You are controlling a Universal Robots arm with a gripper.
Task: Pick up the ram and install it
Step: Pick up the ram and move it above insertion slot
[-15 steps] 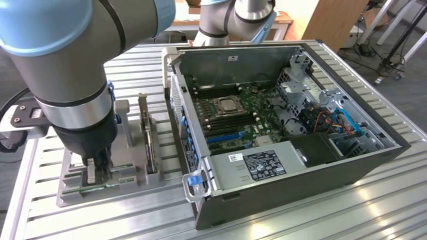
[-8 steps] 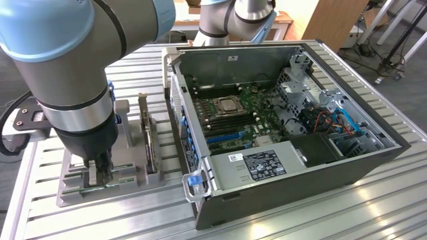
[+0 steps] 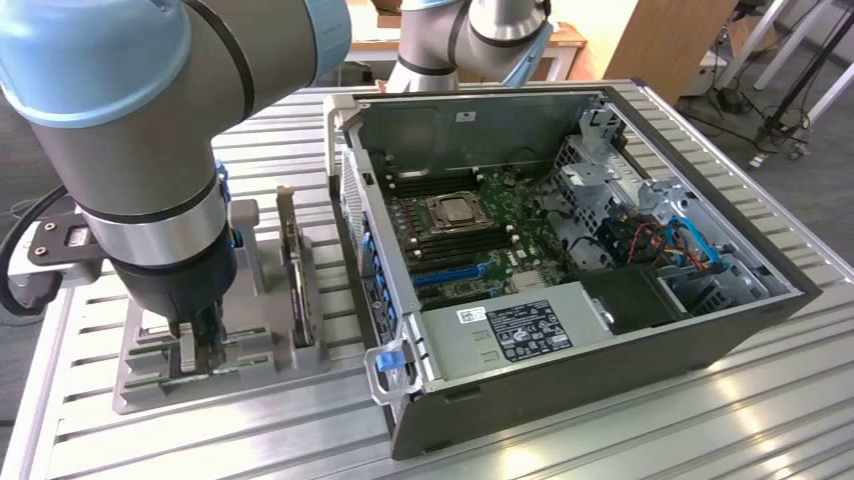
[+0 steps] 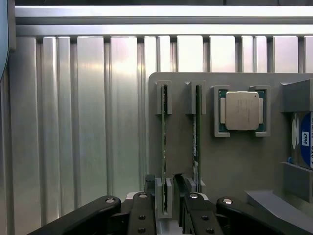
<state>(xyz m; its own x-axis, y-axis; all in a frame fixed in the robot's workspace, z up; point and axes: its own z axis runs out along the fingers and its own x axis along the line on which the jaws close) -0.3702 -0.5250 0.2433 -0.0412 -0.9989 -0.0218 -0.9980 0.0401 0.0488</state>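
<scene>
— Room around the gripper [image 4: 164, 178]?
— Tight on one flank, free on the other. Stands part open over one end of the ram [image 4: 164, 142], a finger either side, closed on nothing. Second stick [image 4: 196, 132] just beside, parallel; past the edge of the grey holder [image 4: 234, 161], bare ribbed surface [image 4: 93, 122].
— Ram's place?
— Stands on edge in the grey holder, both ends caught in clips.
— Anything else in that holder?
— Square silver processor [image 4: 241, 110] lying flat in its own pocket next to the second stick; hard drive [image 4: 304, 142] with blue-white label in the end bay, partly cut off.
— And the case?
— Computer case [image 3: 587, 385] at the exterior view's right, open side up, near the holder with a narrow strip of surface between. Holds a motherboard [image 3: 494, 240] on its floor and a power supply [image 3: 527, 325] along the near wall; metal walls all round.
</scene>
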